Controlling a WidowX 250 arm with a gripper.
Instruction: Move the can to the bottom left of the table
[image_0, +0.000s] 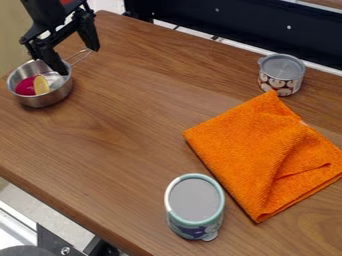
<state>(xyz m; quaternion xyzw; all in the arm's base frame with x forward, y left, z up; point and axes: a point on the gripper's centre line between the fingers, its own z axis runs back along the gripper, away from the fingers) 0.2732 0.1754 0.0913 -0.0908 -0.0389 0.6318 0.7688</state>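
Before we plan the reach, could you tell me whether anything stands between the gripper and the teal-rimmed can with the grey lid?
Nothing visible does: only brown wooden table lies between the black gripper and the teal-rimmed can with the grey lid. The folded orange cloth lies beside that path, to the picture's right.

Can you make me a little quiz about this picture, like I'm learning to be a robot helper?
1. True or false: the jaws of the gripper are spread apart.
2. What colour is the cloth beside the teal-rimmed can? a) green b) orange c) blue
3. Fill in: the red thing and the yellow wedge are inside the metal ____.

Key: 1. True. 2. b. 3. Pan.
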